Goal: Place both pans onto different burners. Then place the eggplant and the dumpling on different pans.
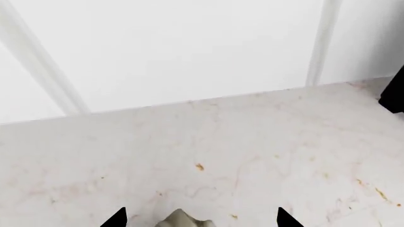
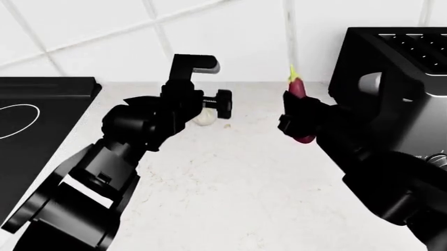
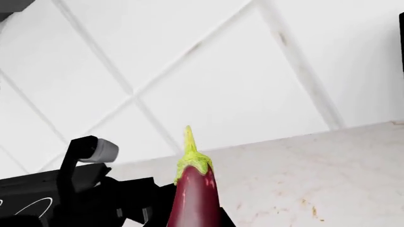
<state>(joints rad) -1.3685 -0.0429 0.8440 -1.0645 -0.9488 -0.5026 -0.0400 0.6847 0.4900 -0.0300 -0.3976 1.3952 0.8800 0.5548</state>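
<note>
The off-white pleated dumpling lies on the marble counter near the back wall. My left gripper hovers over it, open, with both black fingertips standing wide on either side of the dumpling and not touching it. My right gripper is shut on the dark-purple eggplant, held upright above the counter with its green stem pointing up. A white burner ring shows on the black cooktop at the left. Both pans are out of view.
A large black toaster-like appliance stands at the right, close behind my right arm. A white tiled wall backs the counter. My left arm crosses the right wrist view.
</note>
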